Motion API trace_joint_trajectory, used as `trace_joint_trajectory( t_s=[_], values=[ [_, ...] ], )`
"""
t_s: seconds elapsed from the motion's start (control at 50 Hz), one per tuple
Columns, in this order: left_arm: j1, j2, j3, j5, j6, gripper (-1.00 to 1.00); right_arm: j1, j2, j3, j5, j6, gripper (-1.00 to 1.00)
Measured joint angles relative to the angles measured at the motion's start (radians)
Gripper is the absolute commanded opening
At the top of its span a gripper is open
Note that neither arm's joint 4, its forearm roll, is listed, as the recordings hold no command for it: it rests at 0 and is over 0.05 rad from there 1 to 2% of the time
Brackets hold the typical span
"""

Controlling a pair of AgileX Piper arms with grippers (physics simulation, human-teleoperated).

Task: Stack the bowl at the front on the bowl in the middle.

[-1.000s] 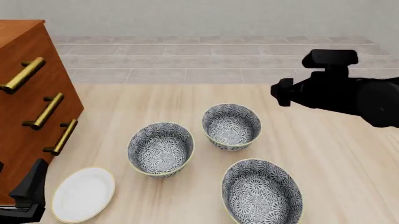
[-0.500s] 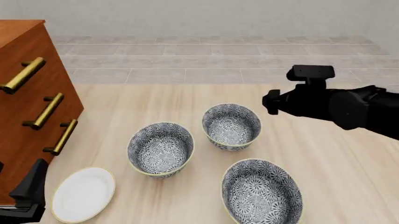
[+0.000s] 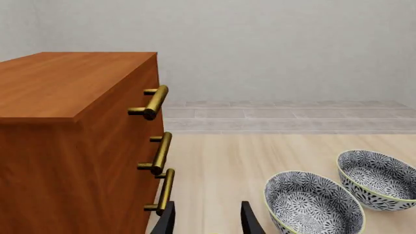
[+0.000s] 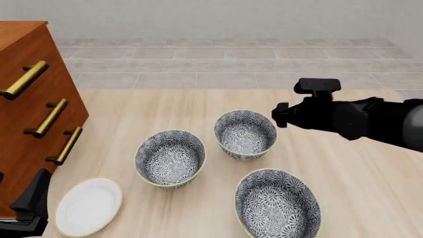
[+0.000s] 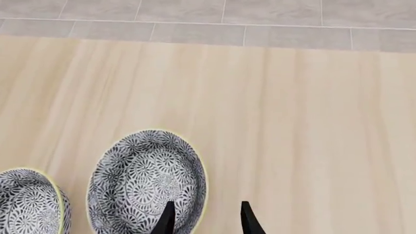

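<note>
The bowl at the front (image 4: 245, 134) is a small floral bowl with a cream rim, standing right of centre on the table. The bowl in the middle (image 4: 170, 157), its near-twin, stands apart to its left and a little nearer. My right gripper (image 4: 282, 115) hovers just off the front bowl's right rim. In the right wrist view this gripper (image 5: 206, 219) is open, with one fingertip over the front bowl (image 5: 148, 180) and the other outside its rim. The middle bowl (image 5: 29, 202) shows at that view's edge. My left gripper (image 3: 209, 220) is open and empty, low beside the cabinet.
A wooden drawer cabinet (image 4: 33, 114) with brass handles fills the left side. A plain white plate (image 4: 88, 206) lies near the left gripper (image 4: 33, 198). A wider bowl of the same pattern (image 4: 278, 204) stands nearest the camera. Tiled floor lies past the table's far edge.
My right arm has moved left and down towards the front bowl's right rim. The bowls, the plate and the left arm have not moved.
</note>
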Motion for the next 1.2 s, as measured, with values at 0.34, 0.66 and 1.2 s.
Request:
trace_joint_trajectory(
  t_s=[0.34, 0.66, 1.2],
  values=[
    [0.0, 0.0, 0.0, 0.0, 0.0, 1.0, 0.005, 0.06, -0.014, -0.029, 0.006, 1.0],
    [0.0, 0.0, 0.0, 0.0, 0.0, 1.0, 0.011, 0.108, -0.028, -0.05, 0.011, 1.0],
    [0.0, 0.0, 0.0, 0.0, 0.0, 1.0, 0.023, 0.189, -0.052, -0.085, 0.023, 1.0]
  ],
)
